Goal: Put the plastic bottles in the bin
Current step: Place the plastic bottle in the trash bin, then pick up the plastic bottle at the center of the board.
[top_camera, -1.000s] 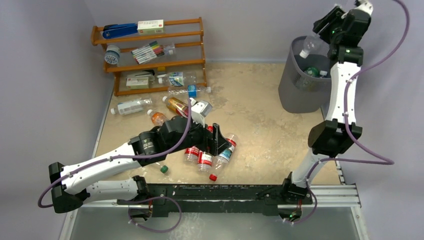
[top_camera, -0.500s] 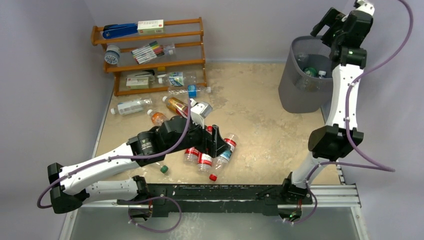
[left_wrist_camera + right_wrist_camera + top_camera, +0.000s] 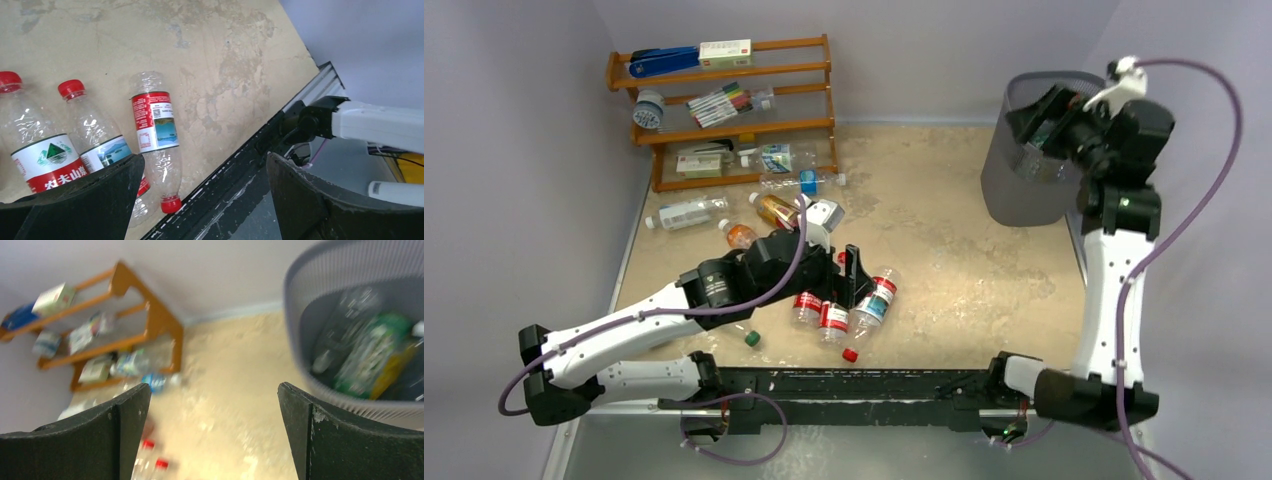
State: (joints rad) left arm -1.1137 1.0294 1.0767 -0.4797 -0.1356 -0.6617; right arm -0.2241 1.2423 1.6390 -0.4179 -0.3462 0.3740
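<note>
**Change observed.** One second ago a clear bottle was held by the right gripper (image 3: 212,390) above the bin (image 3: 1009,185). Half a second ago that bottle had been released and the fingers were empty. The right arm has since been swung back, and its fingers are now spread wide with nothing between them, at the bin's rim on its 3 o'clock side. One more bottle is therefore judged to be delivered, and the right arm is free for another pickup.

The left gripper (image 3: 205,160) has barely shifted. Its fingers are set wide and empty over the red-capped bottles (image 3: 150,120) lying at the counter's centre, so a grasp there is judged to be the step in hand.

**Task items.** Further bottles (image 3: 686,213) are left on the counter at 10 o'clock, in front of the wooden rack (image 3: 724,70). Deposited bottles (image 3: 370,350) are lying inside the bin at 2 o'clock.

**Limits of view.**
- The right wrist view is motion-blurred, so the bin's contents cannot be counted.
- In the top view the bin's opening is largely covered by the right gripper.
- Part of the central group is hidden beneath the left arm.
- The leftmost bottle is cut off in the left wrist view.
</note>
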